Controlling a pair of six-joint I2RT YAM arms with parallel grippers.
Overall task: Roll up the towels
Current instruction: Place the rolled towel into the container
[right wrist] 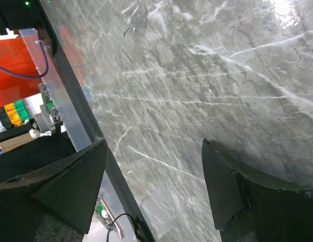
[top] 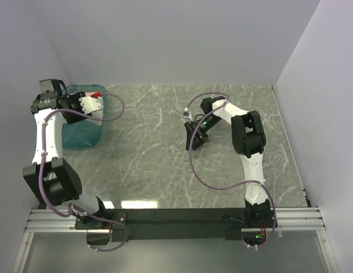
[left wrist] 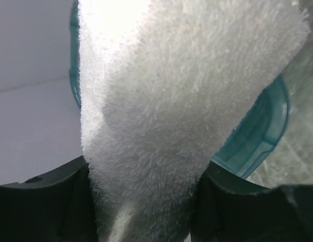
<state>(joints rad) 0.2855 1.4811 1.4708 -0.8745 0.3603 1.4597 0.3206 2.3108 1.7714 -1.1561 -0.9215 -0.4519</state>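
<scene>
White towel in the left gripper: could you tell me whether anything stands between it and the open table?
Clamped in the left gripper, the white towel is over the teal tray; only the tray's wall separates it from the marble table.

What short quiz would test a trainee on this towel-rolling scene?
1. True or false: the right gripper is shut.
2. Which one grips the towel: A, the left gripper, or B, the right gripper?
3. Fill in: the teal thing behind the towel is a ____.

Key: 1, false: it is open over the bare table. 2, A. 3, tray.
</scene>
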